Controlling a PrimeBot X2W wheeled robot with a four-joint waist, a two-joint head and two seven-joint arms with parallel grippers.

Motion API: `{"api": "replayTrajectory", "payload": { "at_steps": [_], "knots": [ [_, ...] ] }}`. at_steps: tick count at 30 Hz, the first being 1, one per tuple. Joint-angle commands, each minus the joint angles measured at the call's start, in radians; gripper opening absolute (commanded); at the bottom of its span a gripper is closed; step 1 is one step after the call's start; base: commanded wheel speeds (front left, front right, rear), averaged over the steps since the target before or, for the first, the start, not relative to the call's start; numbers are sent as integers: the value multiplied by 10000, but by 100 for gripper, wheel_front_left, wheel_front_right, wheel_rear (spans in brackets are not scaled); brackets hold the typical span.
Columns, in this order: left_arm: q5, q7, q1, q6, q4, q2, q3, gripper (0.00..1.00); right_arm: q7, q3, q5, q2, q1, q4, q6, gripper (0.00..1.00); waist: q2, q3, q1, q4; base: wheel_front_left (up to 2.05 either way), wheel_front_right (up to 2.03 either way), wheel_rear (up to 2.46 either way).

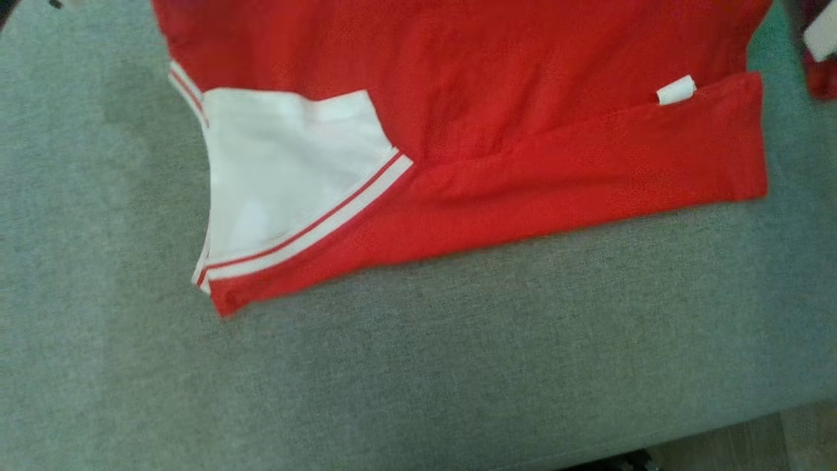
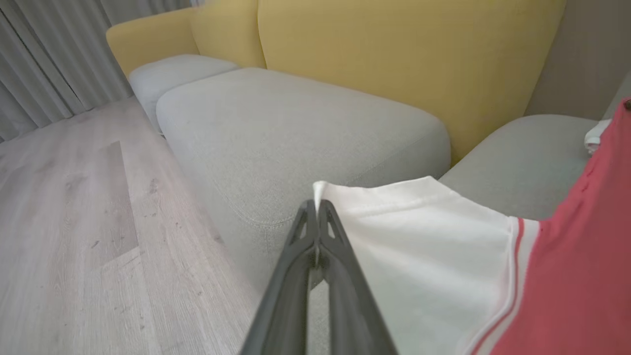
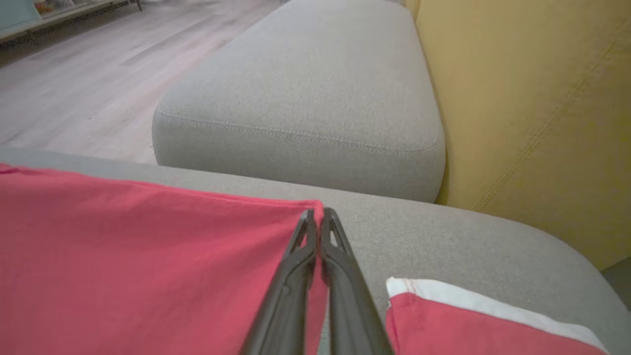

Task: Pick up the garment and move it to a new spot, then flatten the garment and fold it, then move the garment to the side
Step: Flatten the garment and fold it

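In the left wrist view, the left gripper [image 2: 316,206] rises from the middle of the bottom edge. Its two dark fingers are pressed together with no gap, and the tips pinch the corner of the white sleeve [image 2: 424,246] of the garment [image 2: 577,276]. The sleeve spreads toward the lower right, where a striped band meets red cloth that runs off the right edge. Behind it sits the grey cushion [image 2: 517,158], then a neighbouring cushion [image 2: 296,123] at centre. The yellow backrest [image 2: 394,64] runs across the top. Wood floor [image 2: 74,222] fills the left, with curtains [image 2: 44,59] at the upper left.

In the right wrist view, the right gripper [image 3: 319,215] is likewise clamped tight, nipping a red corner of the garment at centre frame. Red cloth covers the lower left and is cut off by the left and bottom edges. A white-edged fold [image 3: 493,315] at the lower right is also cropped, and I cannot tell which part of the garment it is. Farther off lies a long grey cushion [image 3: 305,88].

The head view is soft and slightly blurred. Grey cushion fills the lower half, and the garment spans the upper half with its top cut off by the frame. The white sleeve is at left centre, and a small white label [image 1: 676,89] is at the upper right. A dark red and white shape [image 1: 820,46] in the top right corner is too blurred to identify.
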Motion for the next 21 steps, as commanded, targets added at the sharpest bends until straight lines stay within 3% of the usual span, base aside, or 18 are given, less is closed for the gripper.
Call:
{"api": "replayTrajectory", "payload": {
  "at_steps": [1,11,21],
  "knots": [
    [-74,-77,-380,20,-230,457,395,0,-102,-82,110,-373,218,-171,-9,0,0,-72,0,41,0,0,0],
    [-795,-1104,1630,108,-2170,1693,-84,0,-856,286,410,-1235,1719,-790,-9,0,0,-694,0,425,0,0,0],
    [-1191,-1774,4542,1414,-4908,3033,-682,0,-1371,123,436,-1691,3652,-1122,-9,0,0,-1155,0,607,0,0,0]
  ]
}}
